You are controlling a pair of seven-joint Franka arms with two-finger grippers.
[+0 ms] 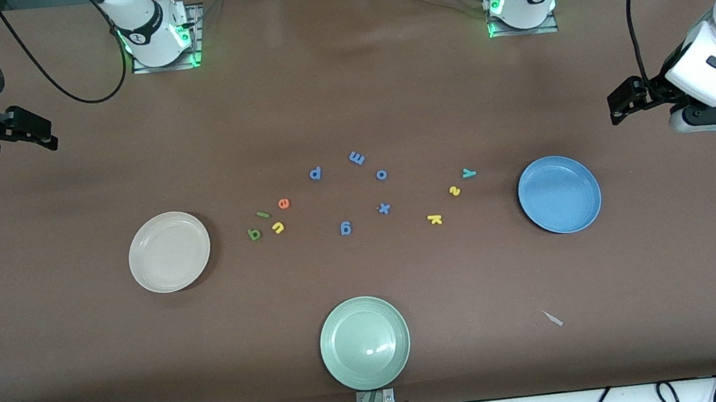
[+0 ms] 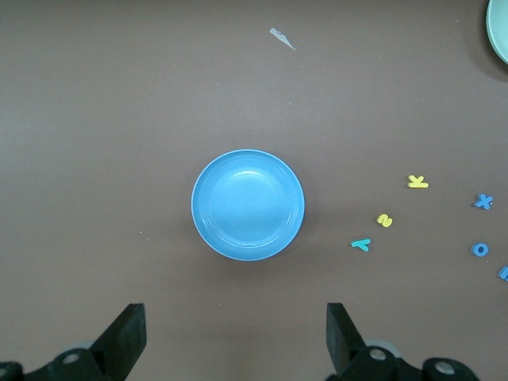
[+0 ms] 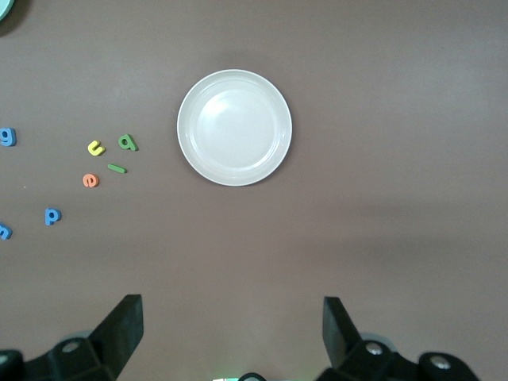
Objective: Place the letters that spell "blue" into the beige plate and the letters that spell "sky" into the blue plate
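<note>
The pale green plate (image 1: pixel 364 342) sits nearest the front camera, at the six o'clock edge of the brown surface (image 1: pixel 75 345), with a small pale scrap (image 1: pixel 553 318) at about three o'clock from it. Farther up, the beige plate (image 1: pixel 169 251) lies empty toward the right arm's end and the blue plate (image 1: pixel 559 194) lies empty toward the left arm's end, with all the letters loose on the surface between them. Beside the beige plate sit the dark green b (image 1: pixel 255 234) and yellow u (image 1: pixel 277 227), with the light green l (image 1: pixel 263 215) and orange e (image 1: pixel 284 203) just at twelve o'clock from them. Toward the blue plate lie the yellow k (image 1: pixel 435 219), then the yellow s (image 1: pixel 454 191) and the teal y (image 1: pixel 469 173) at about one o'clock from it. In the middle are the blue letters: g (image 1: pixel 346 228), x (image 1: pixel 384 208), o (image 1: pixel 381 175), p (image 1: pixel 316 173) and m (image 1: pixel 357 157). The right hand (image 1: pixel 28 132) waits in the air over bare surface at the right arm's end, fingers (image 3: pixel 119 327) apart and holding nothing; the left hand (image 1: pixel 622 101) waits likewise at the left arm's end at about one o'clock from the blue plate, fingers (image 2: pixel 123 333) apart and empty
</note>
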